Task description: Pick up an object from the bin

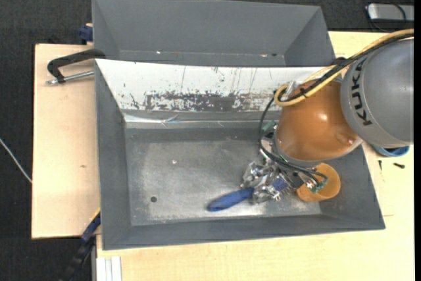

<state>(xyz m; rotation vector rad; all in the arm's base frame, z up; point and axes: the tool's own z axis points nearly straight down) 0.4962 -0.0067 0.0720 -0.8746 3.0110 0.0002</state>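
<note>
My gripper (264, 182) is low in the bin's front right part, just under the orange wrist cover, down at the floor. A blue elongated thing (228, 201), like a handle, lies flat near the front wall. Its right end reaches up to the gripper's metal parts, and I cannot tell whether it is gripped. An orange round thing (323, 183) with a dark centre lies just right of the gripper, by the right wall.
The arm and its orange cover hang over the right third of the bin and hide the floor beneath them. The left and middle floor is bare grey metal. The back wall slopes up behind.
</note>
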